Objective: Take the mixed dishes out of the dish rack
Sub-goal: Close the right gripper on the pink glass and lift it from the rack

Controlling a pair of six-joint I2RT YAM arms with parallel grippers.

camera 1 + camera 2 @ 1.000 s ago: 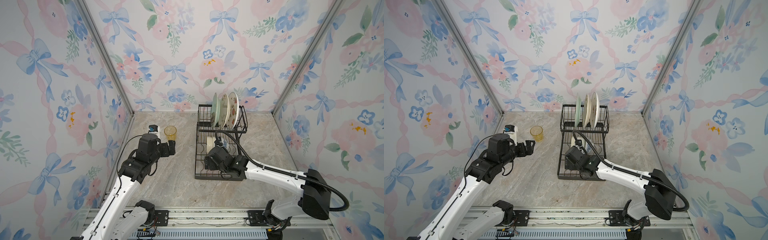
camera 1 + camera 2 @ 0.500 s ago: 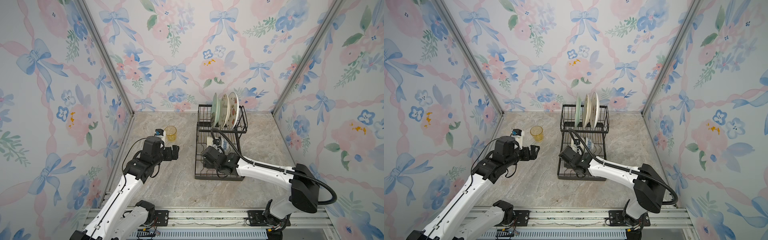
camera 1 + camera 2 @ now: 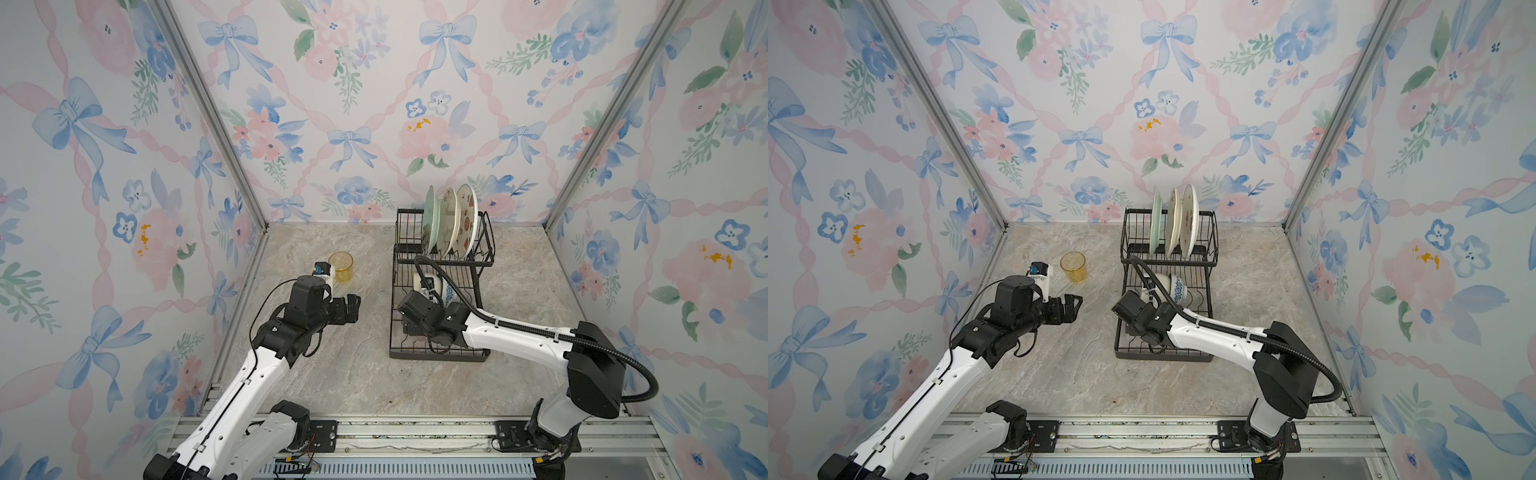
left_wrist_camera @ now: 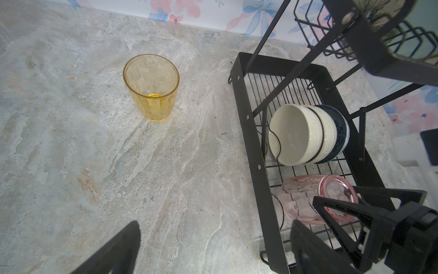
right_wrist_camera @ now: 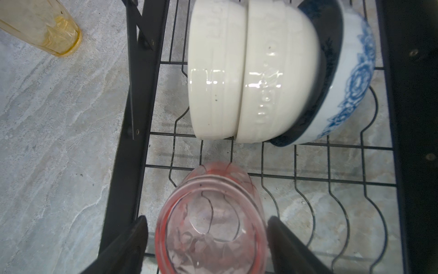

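One racked glass: pink tumbler (image 5: pixel 211 237) sideways in dish rack (image 5: pixel 123 166) tray.
Right end effector (image 5: pixel 206 223): wide, straddling it, ungripped.
Left end effector (image 3: pixel 353 308): wide, empty.
Risk: slick wall may squirt free toward cream bowls (image 5: pixel 237 78).

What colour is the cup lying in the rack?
Pink: a translucent tumbler, clearest in the right wrist view.

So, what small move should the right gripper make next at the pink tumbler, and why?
Probably close the right gripper on the pink tumbler. It lies on its side in the lower tray of the dish rack, mouth toward the wrist camera, and the open fingers stand on either side of it with a narrow gap each side. Nothing else sits between them.
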